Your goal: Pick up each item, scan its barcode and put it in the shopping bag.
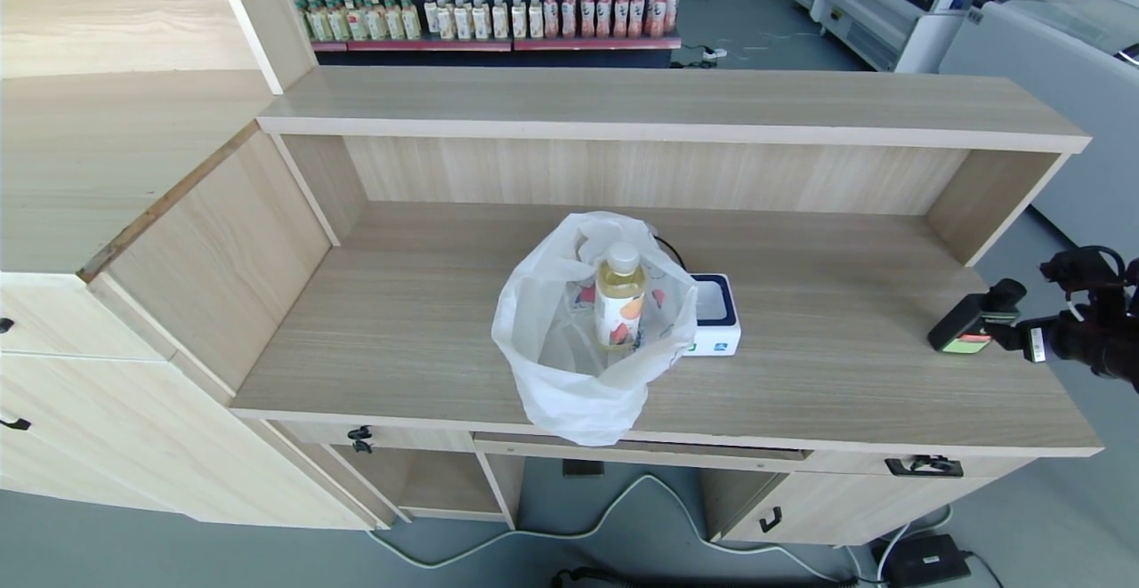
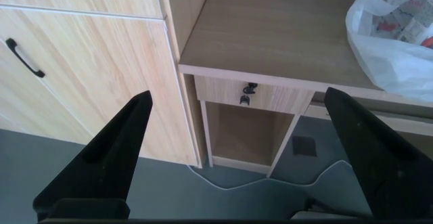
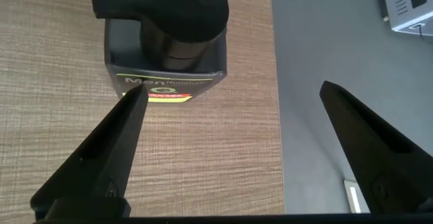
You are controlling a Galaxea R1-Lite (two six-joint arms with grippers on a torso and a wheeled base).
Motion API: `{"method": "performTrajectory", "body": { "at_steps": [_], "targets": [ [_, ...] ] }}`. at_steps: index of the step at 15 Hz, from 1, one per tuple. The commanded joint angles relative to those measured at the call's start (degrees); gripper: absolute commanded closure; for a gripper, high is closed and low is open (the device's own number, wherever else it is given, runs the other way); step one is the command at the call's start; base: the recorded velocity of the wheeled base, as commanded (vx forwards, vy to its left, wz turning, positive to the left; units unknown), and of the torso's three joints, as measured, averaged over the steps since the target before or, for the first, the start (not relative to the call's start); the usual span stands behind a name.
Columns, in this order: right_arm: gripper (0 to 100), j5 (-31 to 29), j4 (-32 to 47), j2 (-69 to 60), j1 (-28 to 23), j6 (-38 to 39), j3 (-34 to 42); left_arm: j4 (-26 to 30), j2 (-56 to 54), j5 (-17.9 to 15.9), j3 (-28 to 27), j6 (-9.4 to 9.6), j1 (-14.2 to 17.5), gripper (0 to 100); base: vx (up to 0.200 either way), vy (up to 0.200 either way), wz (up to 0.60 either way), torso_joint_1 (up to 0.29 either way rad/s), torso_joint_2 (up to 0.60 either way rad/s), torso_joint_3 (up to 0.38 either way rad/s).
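One bottle (image 1: 619, 303) is already sitting in the shopping bag (image 1: 552, 383), so the right gripper (image 3: 230, 92) is hovering, jaws apart, by the black-capped container (image 3: 166, 41); the left gripper (image 2: 238, 94) is hanging open.

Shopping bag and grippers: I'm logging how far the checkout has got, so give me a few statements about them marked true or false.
1. A bottle stands upright inside the shopping bag. True.
2. The right gripper is shut on the dark black-capped item. False: its fingers are open, and the item lies on the counter near the right end.
3. The white scanner box sits on the counter at the bag's right side. True.
4. The left gripper holds the bag's rim. False: it is open and empty, out in front of the counter, apart from the bag.
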Motion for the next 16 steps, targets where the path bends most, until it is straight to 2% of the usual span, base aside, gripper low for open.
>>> {"method": "performTrajectory", "body": {
  "at_steps": [1,16],
  "targets": [
    [0,0.0,0.0,0.4,0.6,0.0,-0.2,0.0,0.0,0.0,0.0,-0.02,0.0,0,0.0,0.0,0.0,0.0,0.0,0.0],
    [0,-1.5,-4.0,4.2,4.9,0.5,-2.2,0.0,0.0,0.0,0.0,-0.02,0.0,0,0.0,0.0,0.0,0.0,0.0,0.0]
  ]
}}
